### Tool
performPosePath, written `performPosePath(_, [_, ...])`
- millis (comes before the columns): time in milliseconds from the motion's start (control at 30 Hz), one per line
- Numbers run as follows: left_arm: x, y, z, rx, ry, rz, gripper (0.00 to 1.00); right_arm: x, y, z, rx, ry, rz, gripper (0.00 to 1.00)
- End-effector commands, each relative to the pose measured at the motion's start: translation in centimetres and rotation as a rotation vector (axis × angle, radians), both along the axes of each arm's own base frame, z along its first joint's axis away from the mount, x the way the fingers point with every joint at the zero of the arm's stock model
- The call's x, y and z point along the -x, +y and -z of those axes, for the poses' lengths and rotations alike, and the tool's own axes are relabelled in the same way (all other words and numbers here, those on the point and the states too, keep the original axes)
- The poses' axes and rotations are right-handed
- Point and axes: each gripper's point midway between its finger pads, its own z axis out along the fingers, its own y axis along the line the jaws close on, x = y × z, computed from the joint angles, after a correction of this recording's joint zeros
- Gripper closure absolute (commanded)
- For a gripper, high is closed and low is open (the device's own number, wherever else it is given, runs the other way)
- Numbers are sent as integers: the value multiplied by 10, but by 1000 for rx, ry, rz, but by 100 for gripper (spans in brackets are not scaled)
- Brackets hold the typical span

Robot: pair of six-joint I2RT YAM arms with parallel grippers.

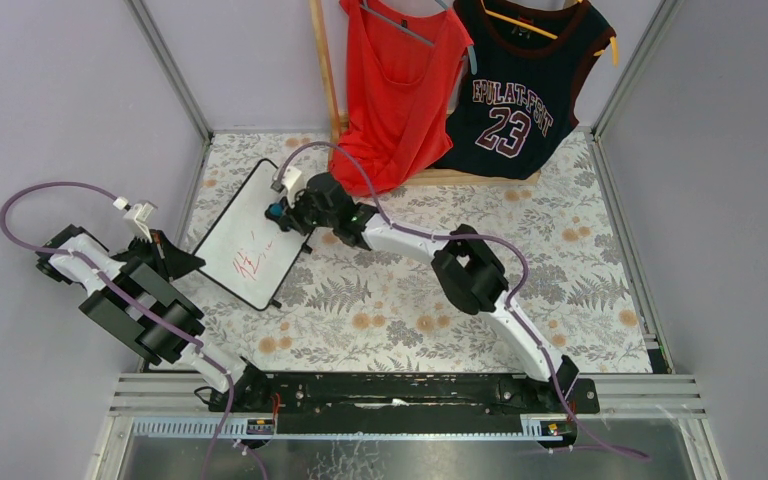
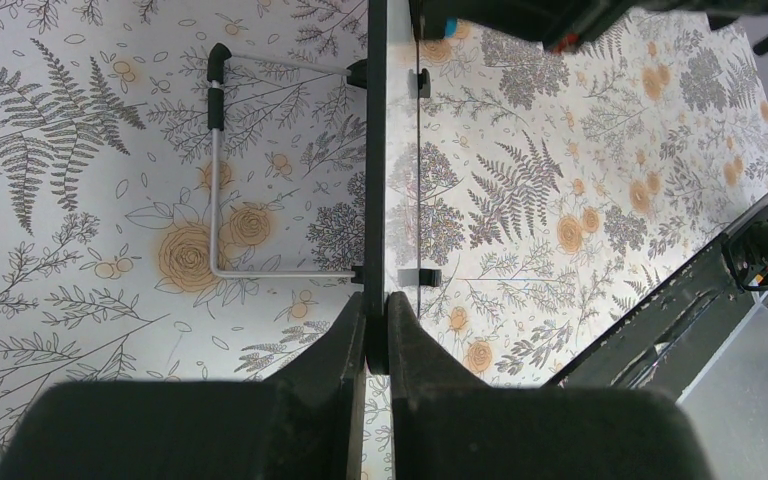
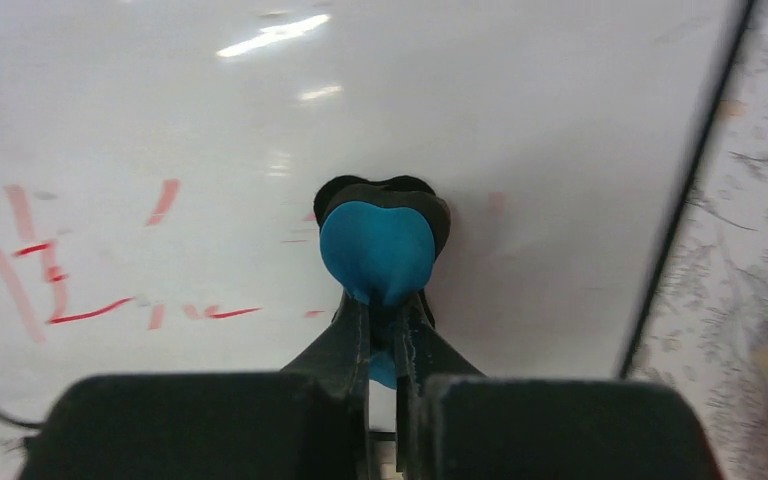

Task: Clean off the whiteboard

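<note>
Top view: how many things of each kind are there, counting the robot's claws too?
grippers: 2 (left gripper, right gripper)
hanging tops: 2 (red tank top, black basketball jersey)
whiteboard: 1
blue eraser: 1
wooden rack: 1
Total: 7

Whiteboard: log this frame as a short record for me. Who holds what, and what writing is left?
whiteboard: on the floral table, left of centre
left gripper: shut on the whiteboard's edge
right gripper: shut on a blue eraser
eraser: against the board face
red marks: on the near half, some smeared, not yet wiped
</note>
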Motion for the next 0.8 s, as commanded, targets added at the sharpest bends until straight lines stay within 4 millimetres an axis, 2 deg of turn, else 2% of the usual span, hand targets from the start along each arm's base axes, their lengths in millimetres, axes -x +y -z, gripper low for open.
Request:
performPosePath(0, [22, 6, 42, -193, 112, 155, 100, 84, 40, -57, -95, -53, -201, 100])
performPosePath(167, [23, 4, 42, -194, 111, 158, 100, 122, 49, -71, -117, -70, -265, 100])
performPosePath(267, [23, 3, 42, -193, 112, 162, 100, 121, 50, -75, -119, -74, -245, 100])
performPosePath(500, [24, 2, 43, -196, 114, 167, 100, 62, 42, -49, -60, -66, -134, 100])
performPosePath(633, [24, 2, 43, -200, 115, 170, 100, 21, 26, -45, -54, -80, -44, 100])
performPosePath(767, [24, 2, 43, -197, 113, 169, 100, -24, 1, -40, -50, -81, 51, 100])
